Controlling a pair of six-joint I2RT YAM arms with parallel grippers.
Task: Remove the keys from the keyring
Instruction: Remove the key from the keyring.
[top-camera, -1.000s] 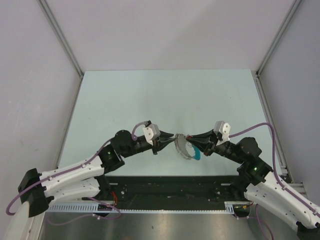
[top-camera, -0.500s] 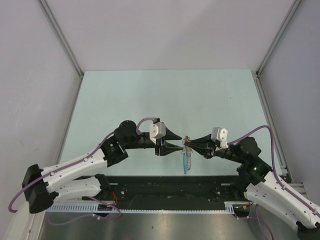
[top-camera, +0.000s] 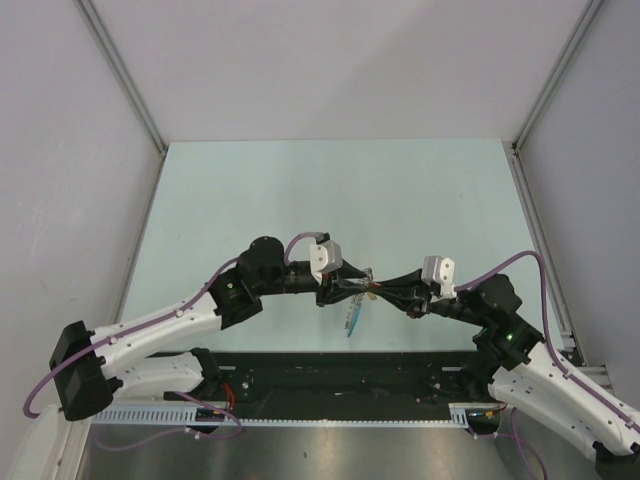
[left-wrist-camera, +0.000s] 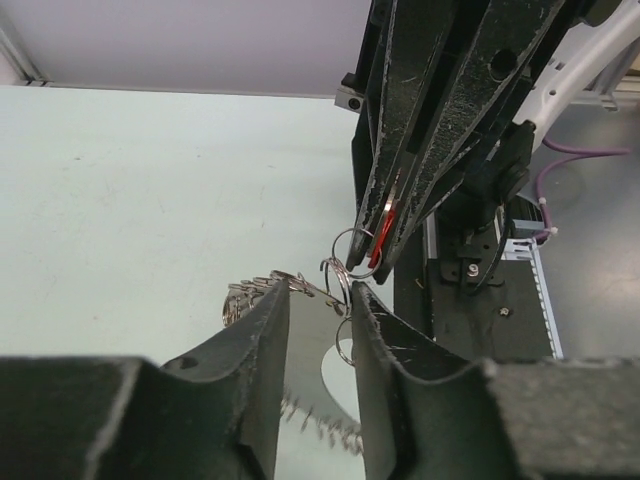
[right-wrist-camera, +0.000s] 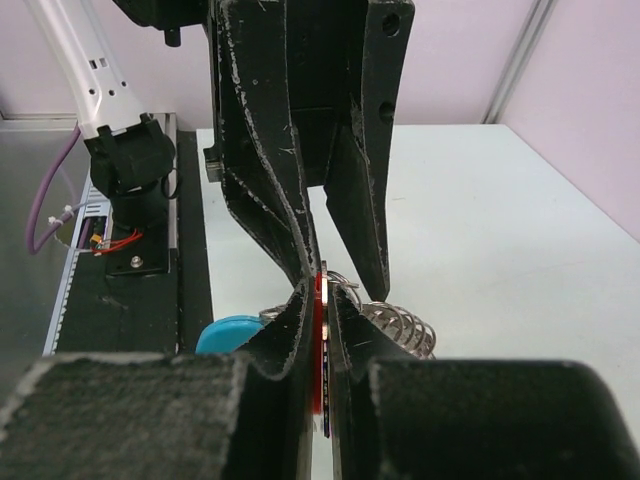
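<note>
Bench (top-camera: 250, 190) below, tools meeting tip to tip above its near edge. Right tool (right-wrist-camera: 318, 290) clamped tight on red head of key (right-wrist-camera: 319, 345). Left tool (left-wrist-camera: 315, 295) at a narrow gap, links of keyring (left-wrist-camera: 255, 292) between its jaws; cannot tell whether pinched or merely straddled. Keyring off the bench, hanging slack, blue arc (top-camera: 352, 320) lowest. Judged light, floppy, slippery; key stiff and tiny. Best taken at the small split ring (left-wrist-camera: 350, 243) beside the key head, not the loose coil; pull apart slowly.
</note>
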